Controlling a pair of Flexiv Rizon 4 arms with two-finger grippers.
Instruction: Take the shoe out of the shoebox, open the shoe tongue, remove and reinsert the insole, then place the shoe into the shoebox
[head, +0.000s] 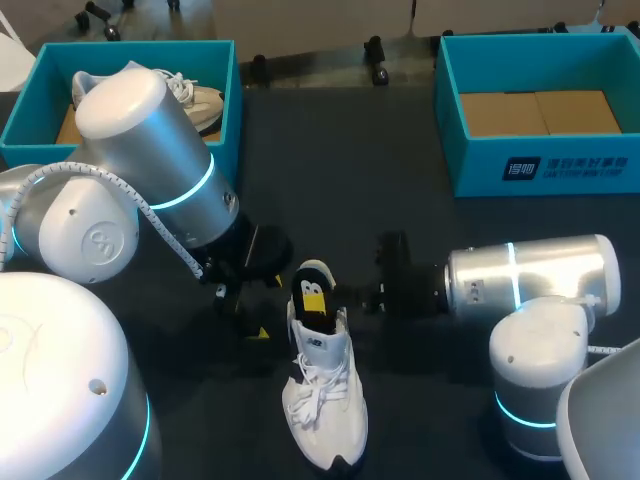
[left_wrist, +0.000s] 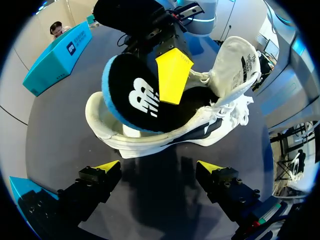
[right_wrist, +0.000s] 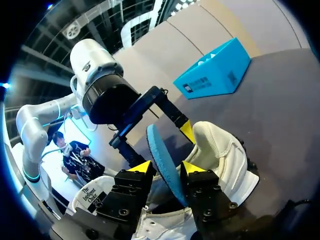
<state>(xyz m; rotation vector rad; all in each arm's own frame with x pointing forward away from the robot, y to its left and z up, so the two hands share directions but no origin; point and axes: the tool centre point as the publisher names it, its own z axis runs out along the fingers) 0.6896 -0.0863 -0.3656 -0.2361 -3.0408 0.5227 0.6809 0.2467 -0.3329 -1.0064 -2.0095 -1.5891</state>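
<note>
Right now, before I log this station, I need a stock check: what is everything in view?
shoe: 1, white, on the table, near middle
insole: 1, black with blue edge, partly out of the shoe
left box: 1, teal, far left
right box: 1, teal, far right, no shoe inside
second shoe: 1, white, in the left box
table: 1, dark
left gripper: open, by the shoe
right gripper: shut on the insole
</note>
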